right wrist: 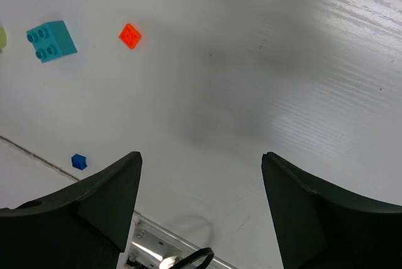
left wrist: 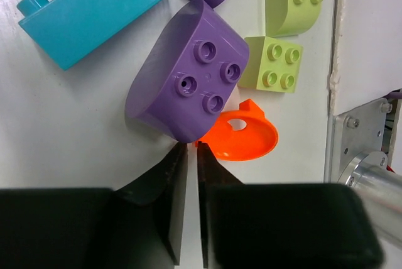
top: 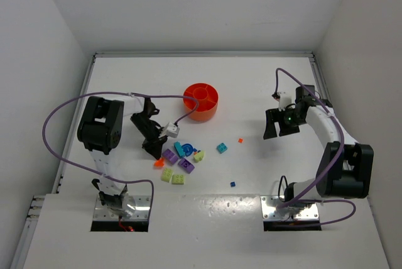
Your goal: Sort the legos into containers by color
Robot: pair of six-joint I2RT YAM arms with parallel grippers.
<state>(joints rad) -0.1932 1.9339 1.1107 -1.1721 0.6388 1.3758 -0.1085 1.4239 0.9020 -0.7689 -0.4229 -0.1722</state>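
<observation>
Matte white table (top: 251,80), white walls (top: 201,5); right gripper (right wrist: 201,156) wide apart, left gripper (left wrist: 191,146) nearly together at flat orange plastic lego (left wrist: 245,137), hold unclear.

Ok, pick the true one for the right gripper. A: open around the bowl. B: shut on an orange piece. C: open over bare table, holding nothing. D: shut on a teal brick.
C: the right gripper has its fingers wide apart with only the table between them. The teal brick and the small orange piece lie off to one side, untouched.
</observation>
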